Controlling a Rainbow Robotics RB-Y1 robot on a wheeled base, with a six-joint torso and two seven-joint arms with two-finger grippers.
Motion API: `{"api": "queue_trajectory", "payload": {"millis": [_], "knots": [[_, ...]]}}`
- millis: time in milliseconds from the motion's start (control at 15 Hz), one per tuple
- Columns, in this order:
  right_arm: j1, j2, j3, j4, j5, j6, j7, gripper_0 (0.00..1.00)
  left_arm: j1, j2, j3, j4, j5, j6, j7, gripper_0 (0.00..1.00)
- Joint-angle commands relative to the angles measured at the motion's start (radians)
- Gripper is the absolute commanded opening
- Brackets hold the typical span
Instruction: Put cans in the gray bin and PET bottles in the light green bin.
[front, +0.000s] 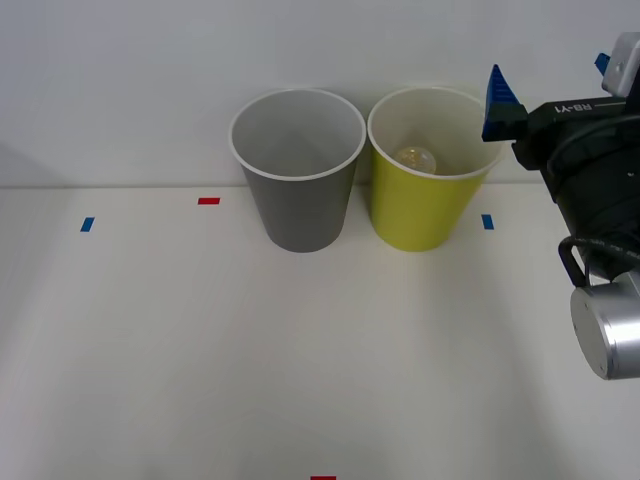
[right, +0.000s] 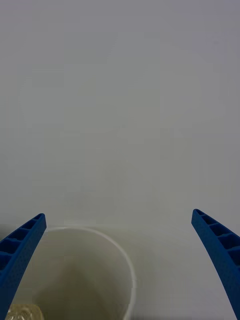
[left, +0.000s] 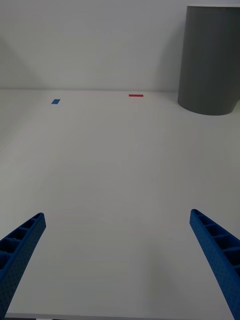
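At the back of the white bench (front: 300, 360), against the wall, two round tapered bins stand upright side by side, rims almost touching.

Item: gray bin (front: 298, 170). Dark gray outside, white inside and at the rim, wider at the top. It is the one nearer my left side; my left wrist view shows its gray wall (left: 210, 60) off to one side of a broad bare stretch of bench.

Item: light green bin (front: 428, 168). Yellow-green outside, white within, same build as its neighbour. A pale, clear, rounded thing, the bottle (front: 415, 158), lies down inside it; its label cannot be made out.

Item: my right jaws (right: 120, 265). Spread wide, holding nothing, raised above the green bin's right rim (right: 127, 265); a clear ridged piece of the bottle (right: 20, 311) shows deep in the bin. In the front view one blue fingertip (front: 500, 100) sits just over that rim.

Item: my left jaws (left: 117, 265). Spread wide, holding nothing, low over open bench, well apart from the gray bin.

Item: tape marks. Red mark (front: 208, 200) and blue mark (front: 87, 224) left of the gray bin, blue mark (front: 487, 221) right of the green bin, red mark (front: 322, 478) at the near edge. The bench in front of both bins is open.
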Motion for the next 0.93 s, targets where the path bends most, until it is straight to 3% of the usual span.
{"api": "queue_trajectory", "payload": {"millis": [67,333,533,667,933], "knots": [[0.145,-0.036,0.0,-0.003,-0.003,-0.119,-0.007,1.0,0.0,0.0,0.0,0.0,0.0,0.0,0.0,1.0],[0.283,-0.044,0.0,-0.001,-0.003,-0.228,-0.021,1.0,0.0,0.0,0.0,0.0,0.0,0.0,0.0,1.0],[0.373,-0.033,-0.023,0.065,-0.006,-0.417,-0.029,1.0,0.0,0.0,0.0,0.0,0.0,0.0,0.0,1.0],[0.393,-0.036,-0.029,0.068,-0.011,-0.422,-0.032,1.0,0.0,0.0,0.0,0.0,0.0,0.0,0.0,1.0],[0.444,0.031,-0.031,0.068,-0.018,-0.428,-0.035,1.0,0.0,0.0,0.0,0.0,0.0,0.0,0.0,1.0]]}}
